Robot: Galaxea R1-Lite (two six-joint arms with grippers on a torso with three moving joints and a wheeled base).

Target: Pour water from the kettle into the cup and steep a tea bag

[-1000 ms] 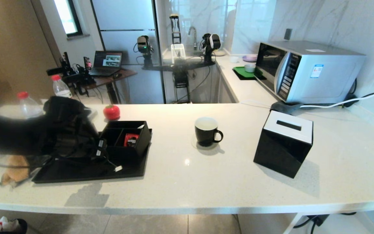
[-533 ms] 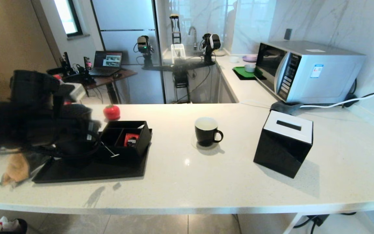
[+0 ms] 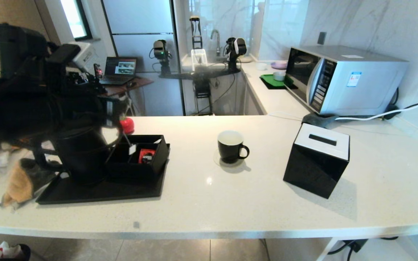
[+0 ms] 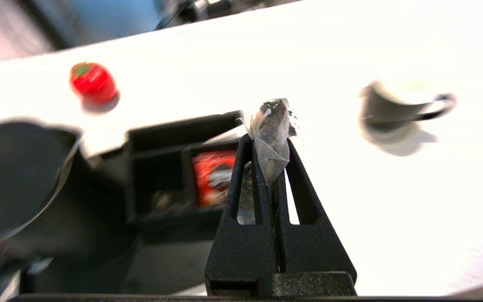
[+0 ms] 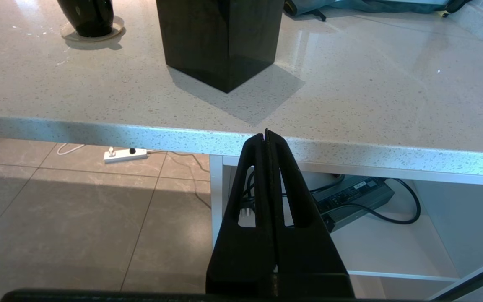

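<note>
Pale mesh is what I see pinched at the tip of my left gripper [image 4: 271,140]: the tea bag [image 4: 270,134], its pouch bunched between the two fingers, which are pressed together on it with no gap; its string hangs down in the head view and ends in the small white tag [image 3: 132,149] above the black organiser box [image 3: 142,152]. A second ago that arm was low over the black tray [image 3: 100,190] and the tag lay near the tray's front; now the arm is raised high at the left of the counter and the bag has come up clear of the box, so I judge the pick done and the carry to the cup [image 3: 231,146] the step in hand. The cup stands on its coaster mid-counter, well apart from the bag, its white inside showing; whether water is in it I cannot tell. The kettle [image 3: 80,154] stands on the tray beneath the arm. My right gripper [image 5: 267,136] is parked above the counter edge, fingers together, holding nothing.
</note>
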